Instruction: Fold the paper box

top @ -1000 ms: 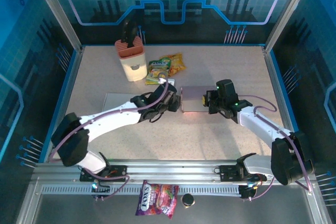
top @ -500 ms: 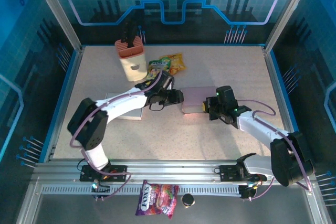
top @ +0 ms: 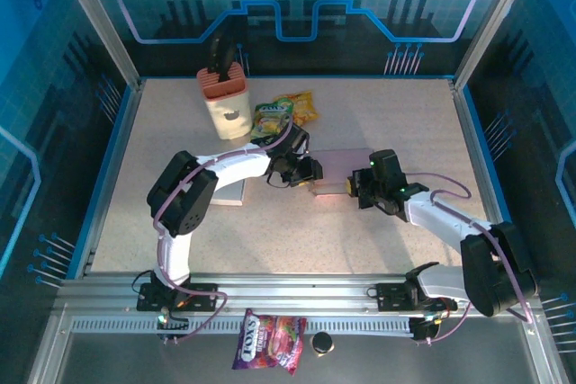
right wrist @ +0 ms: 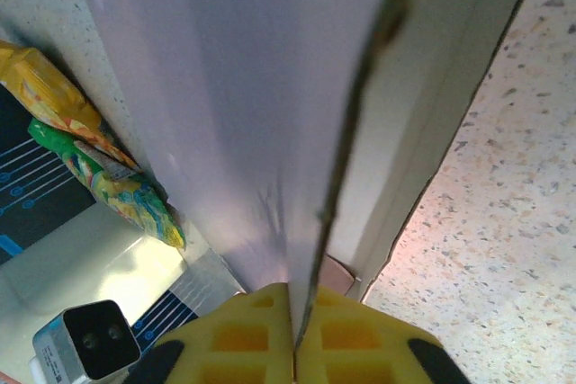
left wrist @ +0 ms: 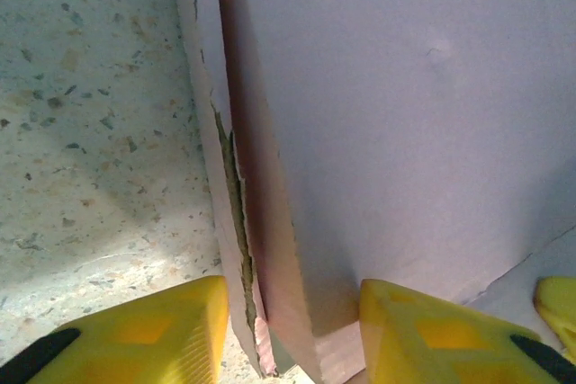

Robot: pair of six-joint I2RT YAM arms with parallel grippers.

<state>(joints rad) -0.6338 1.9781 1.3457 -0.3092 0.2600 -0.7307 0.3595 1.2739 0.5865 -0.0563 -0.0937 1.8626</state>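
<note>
My right fingers pinch the paper box wall to steady it; my left fingers stand spread astride its edge, ready for folding.

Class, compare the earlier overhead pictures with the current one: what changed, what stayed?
The left arm folded, elbow swinging forward and rightward, nudging the left gripper right onto the left edge of the paper box. The right gripper stayed shut on the paper box, which barely moved.
</note>
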